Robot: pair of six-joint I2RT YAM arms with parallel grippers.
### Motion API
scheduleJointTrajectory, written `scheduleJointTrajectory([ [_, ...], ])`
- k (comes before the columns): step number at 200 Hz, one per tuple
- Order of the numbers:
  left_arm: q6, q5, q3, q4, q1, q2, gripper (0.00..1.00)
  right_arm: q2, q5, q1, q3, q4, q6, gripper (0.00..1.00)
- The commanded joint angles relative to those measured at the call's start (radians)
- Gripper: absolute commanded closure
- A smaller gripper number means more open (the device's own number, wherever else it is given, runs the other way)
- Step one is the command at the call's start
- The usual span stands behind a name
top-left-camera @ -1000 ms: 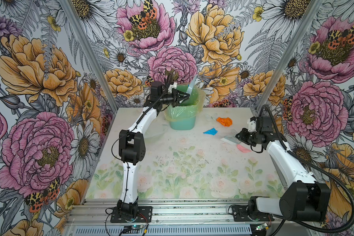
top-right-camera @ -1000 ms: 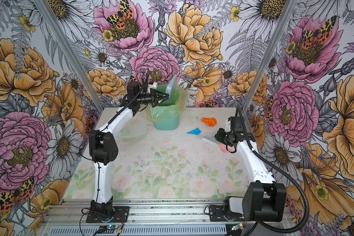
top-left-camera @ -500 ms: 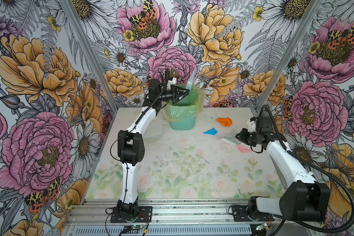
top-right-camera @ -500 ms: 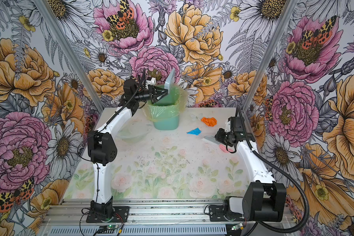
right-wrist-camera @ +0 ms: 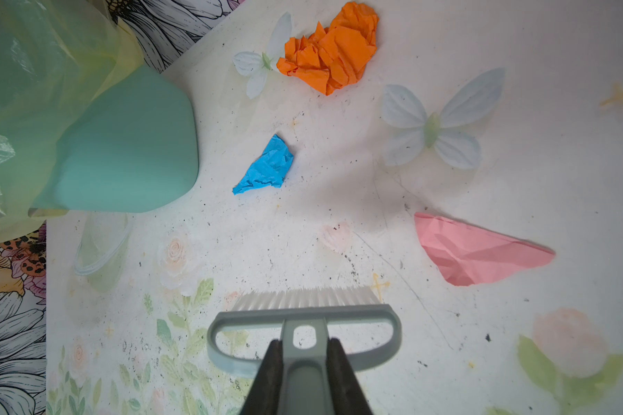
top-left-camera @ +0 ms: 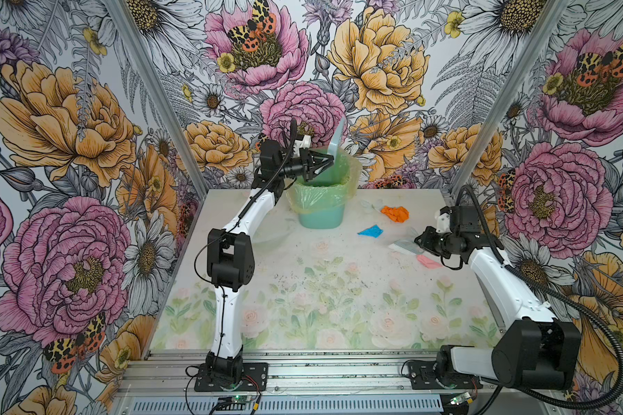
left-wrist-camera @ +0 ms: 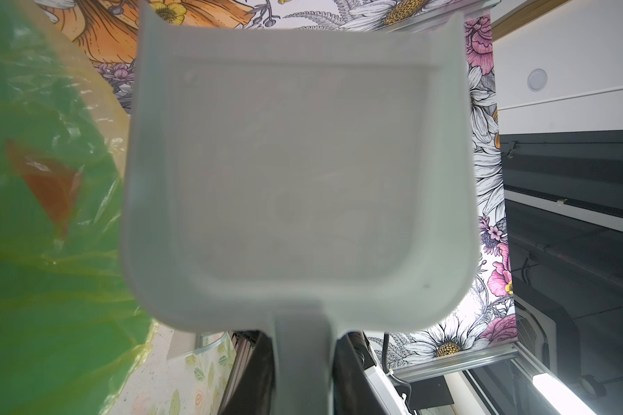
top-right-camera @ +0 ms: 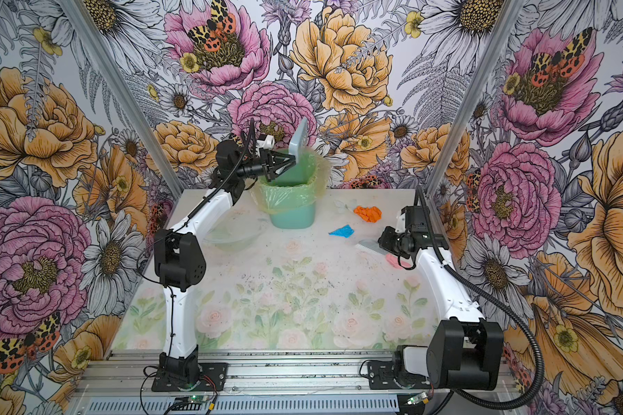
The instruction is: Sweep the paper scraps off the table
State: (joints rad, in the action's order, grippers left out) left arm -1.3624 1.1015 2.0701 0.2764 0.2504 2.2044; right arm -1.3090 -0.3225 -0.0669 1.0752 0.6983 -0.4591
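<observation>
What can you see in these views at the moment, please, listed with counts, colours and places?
table: one, whitish with pale roses, centre
walls: three, bold floral, around the table
bin: one, teal with yellow-green liner, far middle
dustpan: one, grey-blue, upright over the bin
brush: one, grey-blue, white bristles, right side
orange paper scrap: one, orange, far right of the table
blue paper scrap: one, blue, between bin and brush
pink paper scrap: one, pink, right side, near the brush
left pincer: one, black, shut on the dustpan's handle
right pincer: one, black, shut on the brush's handle
</observation>
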Motion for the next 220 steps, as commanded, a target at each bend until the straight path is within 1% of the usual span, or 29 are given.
scheduleJointTrajectory([
  [1,-0.04,0.03,-0.014,0.094,-0.004,-0.056,1.0,0.03,0.017,0.001,0.0,-0.02,-0.018,1.0],
  [33,-0.184,0.037,-0.033,0.29,-0.004,-0.042,1.0,0.032,0.021,0.0,0.0,-0.02,-0.024,1.0],
  [46,-0.212,0.037,-0.036,0.325,-0.003,-0.037,1.0,0.033,0.022,0.001,-0.001,-0.02,-0.025,1.0],
  [88,-0.193,0.033,-0.07,0.325,-0.006,-0.049,1.0,0.041,0.029,0.004,-0.007,-0.02,-0.033,1.0],
  [111,-0.131,0.019,-0.114,0.273,-0.006,-0.071,1.0,0.045,0.034,0.005,-0.009,-0.02,-0.038,1.0],
  [135,-0.004,0.002,-0.148,0.147,0.0,-0.1,1.0,0.049,0.036,0.007,-0.01,-0.02,-0.044,1.0],
  [143,0.063,-0.006,-0.147,0.069,0.004,-0.109,1.0,0.05,0.037,0.008,-0.009,-0.02,-0.045,1.0],
  [149,0.122,-0.018,-0.14,-0.02,0.006,-0.119,1.0,0.051,0.039,0.01,-0.009,-0.02,-0.047,1.0],
  [162,0.34,-0.062,-0.098,-0.272,0.012,-0.137,1.0,0.054,0.041,0.011,-0.009,-0.02,-0.049,1.0],
  [175,0.574,-0.134,-0.009,-0.585,0.023,-0.142,1.0,0.054,0.044,0.013,-0.011,-0.02,-0.05,1.0],
  [184,0.691,-0.193,0.049,-0.736,0.033,-0.14,1.0,0.057,0.048,0.012,-0.011,-0.02,-0.053,1.0],
  [191,0.741,-0.218,0.066,-0.789,0.041,-0.141,1.0,0.055,0.052,0.014,-0.011,-0.02,-0.055,1.0],
  [204,0.781,-0.248,0.047,-0.798,0.053,-0.16,1.0,0.055,0.066,0.015,-0.008,-0.02,-0.059,1.0],
  [220,0.872,-0.335,0.012,-0.828,0.079,-0.204,1.0,0.056,0.087,0.017,-0.004,-0.022,-0.076,1.0],
])
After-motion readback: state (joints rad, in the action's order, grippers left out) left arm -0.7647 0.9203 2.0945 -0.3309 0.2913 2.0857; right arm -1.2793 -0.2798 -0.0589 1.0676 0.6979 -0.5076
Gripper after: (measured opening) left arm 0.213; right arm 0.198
